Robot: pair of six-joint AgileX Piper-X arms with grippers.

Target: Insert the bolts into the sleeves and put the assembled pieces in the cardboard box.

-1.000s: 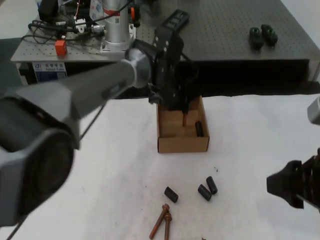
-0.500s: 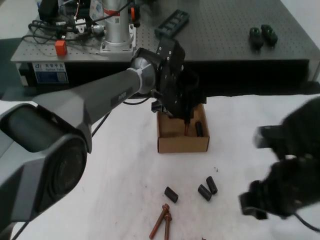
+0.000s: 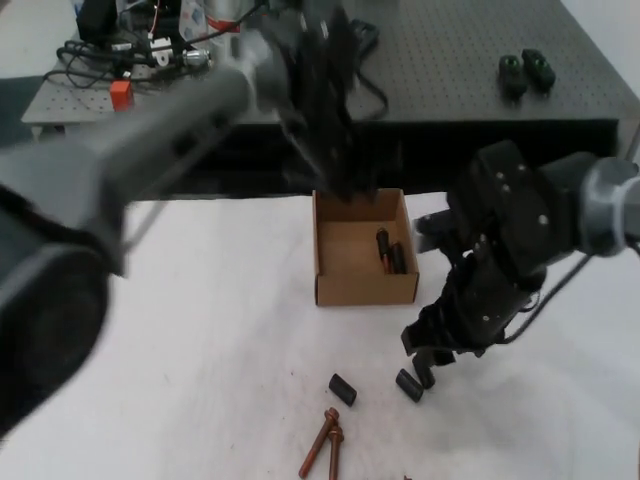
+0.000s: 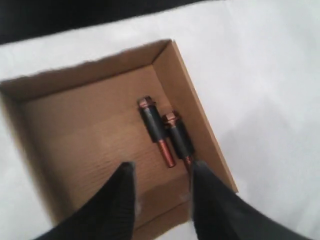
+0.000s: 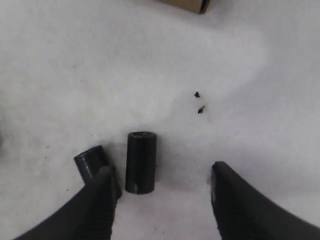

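Well, white cloth (image 3: 200,350) under cardboard box (image 3: 365,290); perforated table (image 3: 450,60) behind

The tabletop (image 3: 200,340) is covered in white. Behind it a dark perforated board (image 3: 450,40) is seen, on which two small dark objects (image 3: 525,72) are set side by side. Toward its left end, an orange block (image 3: 121,94) and tangled cables (image 3: 85,52) are found.
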